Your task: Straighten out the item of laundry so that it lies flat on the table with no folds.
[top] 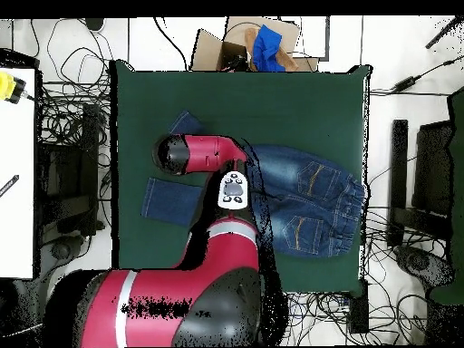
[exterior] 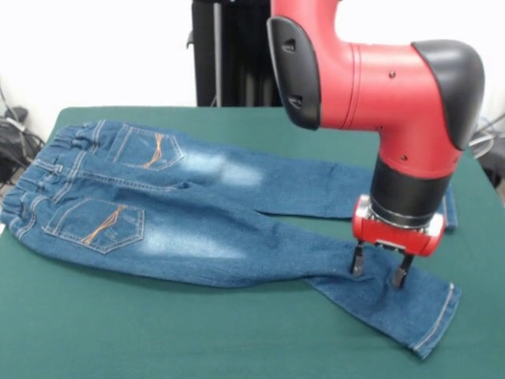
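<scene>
While the red and black arm (exterior: 379, 79) comes down at the right of the front view, its gripper (exterior: 380, 271) hangs with its two dark fingers (exterior: 357, 260) set apart, tips down just at the denim of the nearer trouser leg, close to that leg's cuff; nothing is clamped between them, and whether the tips press the cloth or stop a hair above it cannot be told. The jeans (exterior: 197, 213) lie back side up on the green table (exterior: 118, 332), waistband at the left of the front view, legs running toward the right. Two back pockets with orange stitching show, and pale faded patches sit below each. The gathered waistband is puckered. The farther leg runs behind the arm toward the right edge; the nearer leg slants to the lower right, its hem showing. In the overhead view the jeans (top: 308, 195) lie across the middle of the table (top: 154, 100), waistband at the right, with the arm covering much of the legs
</scene>
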Available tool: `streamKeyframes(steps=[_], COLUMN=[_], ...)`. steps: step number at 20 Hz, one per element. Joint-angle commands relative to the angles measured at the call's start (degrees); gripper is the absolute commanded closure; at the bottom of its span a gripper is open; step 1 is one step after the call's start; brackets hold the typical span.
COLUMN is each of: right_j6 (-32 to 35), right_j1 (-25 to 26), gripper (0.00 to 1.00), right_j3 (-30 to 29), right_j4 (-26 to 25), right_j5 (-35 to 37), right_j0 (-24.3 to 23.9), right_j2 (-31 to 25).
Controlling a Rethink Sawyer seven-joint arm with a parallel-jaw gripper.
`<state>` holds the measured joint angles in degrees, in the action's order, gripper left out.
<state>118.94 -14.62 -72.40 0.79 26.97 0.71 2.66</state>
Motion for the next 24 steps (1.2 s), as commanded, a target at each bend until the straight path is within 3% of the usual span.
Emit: streamKeyframes(steps=[1, 9, 10, 24], right_j6=[14.1, 16.0, 15.3, 14.0], right_j1=[5.7, 6.1, 6.2, 7.0], gripper=[0.0, 0.0, 1.0, 1.0], right_j3=[1.1, 2.4, 2.5, 5.5], right_j4=[3.3, 6.9, 7.4, 10.1], right_j5=[-2.1, -1.1, -0.9, 3.0], right_j0=[2.1, 4.6, 4.8, 5.5], right_j2=[1.3, 3.1, 3.4, 5.0])
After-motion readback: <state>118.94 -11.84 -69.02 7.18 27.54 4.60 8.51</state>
